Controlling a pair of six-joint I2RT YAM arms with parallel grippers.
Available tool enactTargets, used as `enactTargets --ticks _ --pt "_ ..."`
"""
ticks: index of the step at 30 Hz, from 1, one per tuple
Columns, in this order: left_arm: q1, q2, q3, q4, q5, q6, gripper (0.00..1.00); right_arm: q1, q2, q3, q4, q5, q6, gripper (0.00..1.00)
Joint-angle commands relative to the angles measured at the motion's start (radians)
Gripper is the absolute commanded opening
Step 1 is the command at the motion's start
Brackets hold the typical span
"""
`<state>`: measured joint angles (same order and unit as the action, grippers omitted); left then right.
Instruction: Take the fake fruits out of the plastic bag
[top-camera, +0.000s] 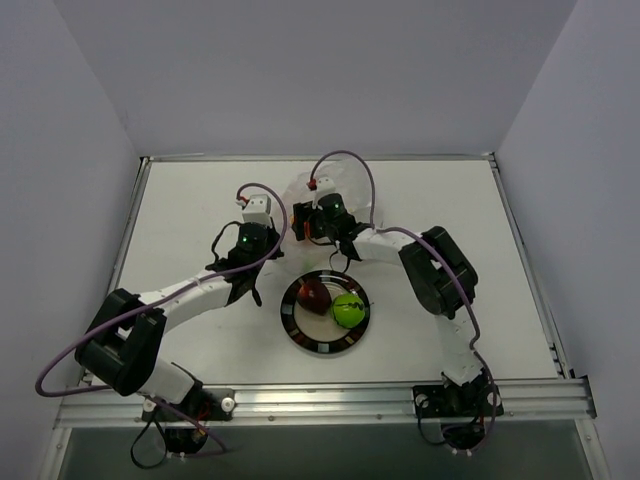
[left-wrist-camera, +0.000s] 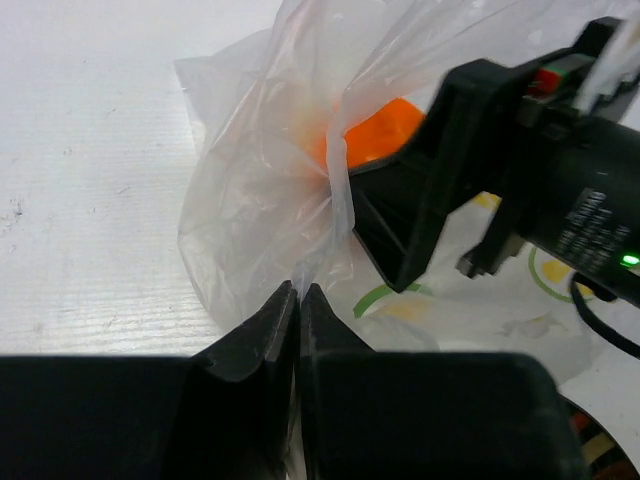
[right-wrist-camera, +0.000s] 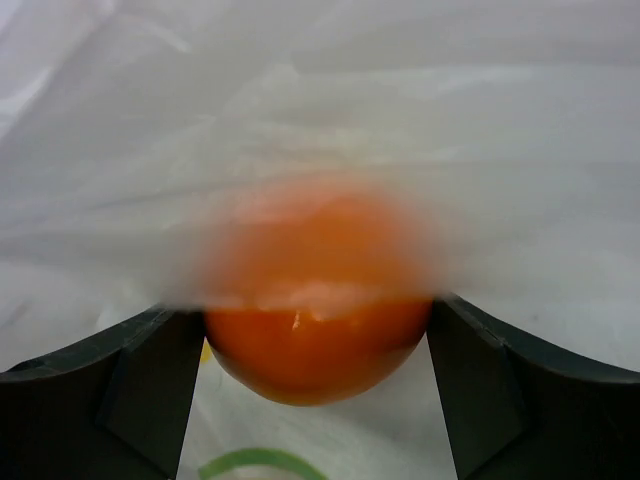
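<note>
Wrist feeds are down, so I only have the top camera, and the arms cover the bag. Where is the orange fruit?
Observer: In the right wrist view, the orange fruit sits between the fingers of the right gripper, touching both.
Operator: Is it out of the bag?
Observer: Not clear of it; plastic bag film covers its upper half.
Operator: And the left arm?
Observer: The left gripper is shut, pinching a fold of the bag.

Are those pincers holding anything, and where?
The left pincer pinches a fold of the plastic bag; the right pincer clasps the orange fruit by its sides.
</note>
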<state>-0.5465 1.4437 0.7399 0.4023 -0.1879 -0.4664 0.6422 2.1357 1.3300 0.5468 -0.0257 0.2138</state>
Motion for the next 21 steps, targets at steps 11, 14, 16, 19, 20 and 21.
enactTargets --ticks 11,14,16,19,20,21 --pt "0.011 -0.02 0.012 0.029 -0.005 -0.015 0.02 0.097 -0.564 -0.327 -0.007 0.013 0.012 0.38" --pt "0.013 -0.034 0.009 0.029 -0.01 -0.015 0.02 0.175 -0.676 -0.376 -0.083 0.073 -0.002 0.39" --pt "0.013 -0.042 0.007 0.029 -0.01 -0.015 0.02 0.258 -0.73 -0.422 -0.143 0.127 -0.005 0.39" --pt "0.014 -0.045 0.006 0.027 -0.015 -0.014 0.03 0.383 -0.836 -0.494 -0.22 0.194 0.028 0.39" --pt "0.014 -0.045 0.006 0.027 -0.015 -0.014 0.02 0.416 -0.882 -0.512 -0.25 0.211 0.054 0.39" --pt "0.013 -0.043 0.006 0.027 -0.015 -0.014 0.02 0.448 -0.899 -0.531 -0.266 0.225 0.07 0.39"
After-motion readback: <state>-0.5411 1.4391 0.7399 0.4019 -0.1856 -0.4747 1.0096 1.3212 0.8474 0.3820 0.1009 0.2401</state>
